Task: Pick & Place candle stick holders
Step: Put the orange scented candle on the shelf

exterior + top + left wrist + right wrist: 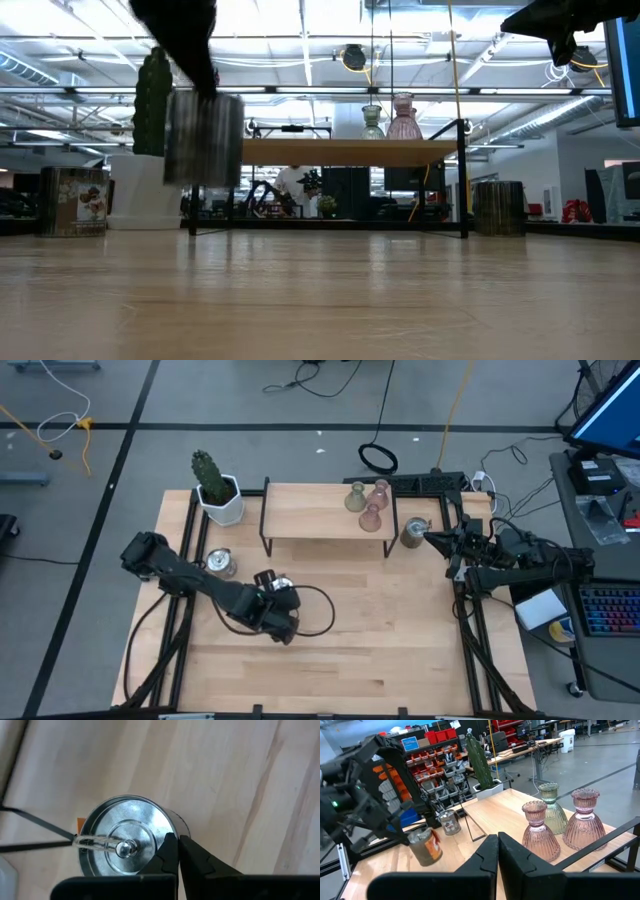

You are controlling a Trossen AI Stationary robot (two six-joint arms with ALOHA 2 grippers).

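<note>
Left tool (284,622) hangs over the table's (400,640) middle, its fingers pinched on the rim of a silver cup (127,845); the low view shows this cup lifted off the wood, and the left wrist view looks into its shiny bowl. Right tool (432,539) waits at the table's far right, fingers closed together on nothing. On the shelf (310,520) stand three vases: two pink (583,822) and one green (551,810). Two more cups rest on the table, one (219,564) near the cactus pot (222,497), one (414,532) beside the shelf. Behind lies a workshop with red bins (437,736).
</note>
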